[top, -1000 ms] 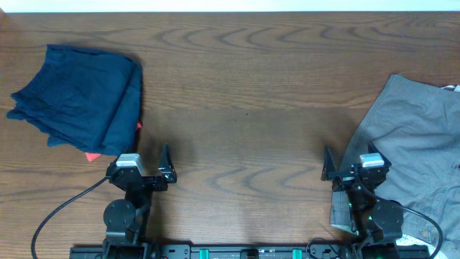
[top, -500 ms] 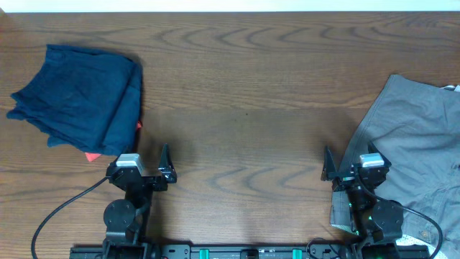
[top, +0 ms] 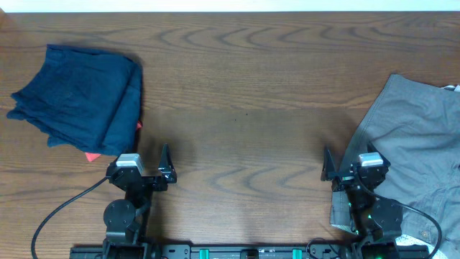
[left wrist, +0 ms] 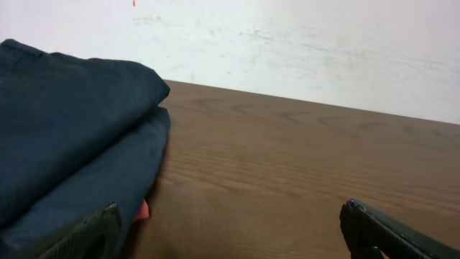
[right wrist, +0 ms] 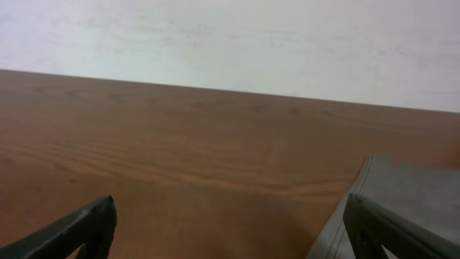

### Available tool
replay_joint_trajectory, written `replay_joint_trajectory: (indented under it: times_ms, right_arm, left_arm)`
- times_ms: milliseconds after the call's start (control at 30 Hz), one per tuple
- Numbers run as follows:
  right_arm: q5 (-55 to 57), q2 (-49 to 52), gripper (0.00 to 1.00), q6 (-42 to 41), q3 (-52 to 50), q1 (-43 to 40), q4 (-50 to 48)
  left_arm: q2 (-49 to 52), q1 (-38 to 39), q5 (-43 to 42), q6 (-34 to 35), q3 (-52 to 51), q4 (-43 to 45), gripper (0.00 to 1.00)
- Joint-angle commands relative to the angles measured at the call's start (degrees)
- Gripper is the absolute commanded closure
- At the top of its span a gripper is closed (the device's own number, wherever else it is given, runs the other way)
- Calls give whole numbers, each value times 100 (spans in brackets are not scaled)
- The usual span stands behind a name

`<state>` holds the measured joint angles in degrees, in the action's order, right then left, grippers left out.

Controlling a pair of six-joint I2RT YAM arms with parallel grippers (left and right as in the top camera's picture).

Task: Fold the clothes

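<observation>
Left gripper (top: 138,169) and right gripper (top: 357,170) sit spread wide and empty at the near edge. I see nothing moved in the last second, so folding hasn't begun. The rumpled grey woven shorts (top: 417,137) lie just beside my right gripper, on the grained brown wooden table (top: 244,108). A soft folded navy garment (top: 79,97) lies far left.

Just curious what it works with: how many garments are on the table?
2. Navy garment, folded, far left; grey shorts at the right edge, partly out of frame. Something red peeks from under the navy one, so more may be hidden.
</observation>
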<state>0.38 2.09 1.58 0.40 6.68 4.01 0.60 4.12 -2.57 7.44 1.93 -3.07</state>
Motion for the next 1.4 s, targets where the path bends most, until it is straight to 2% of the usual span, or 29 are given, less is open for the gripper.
replay_joint_trajectory:
  times_ms: [0,533,800,1000,1167,1267,1367]
  right_arm:
    - [-22,127,1,63,-9,90,26]
    - [28,326,1,-90,20,85,70]
    - [417,599,1,-468,992,70,1510]
    - [476,1635,1,-1117,2269,-92,3018]
    - [476,3215,1,-1338,3366,-376,4242]
    - [472,4157,1,-1451,3875,-533,4787]
    - [352,4955,1,-1425,4183,-564,4905]
  left_arm:
    - [-35,-31,92,-76,-170,-74,2]
    - [90,-31,90,-76,-170,-72,2]
    - [568,-31,22,201,264,-260,2]
    - [1735,-31,24,339,1281,-734,2]
    - [3049,-31,-4,339,2400,-1528,2]
    - [3722,-31,-227,337,2966,-2041,2]
    - [4284,-31,-507,339,3359,-2409,2]
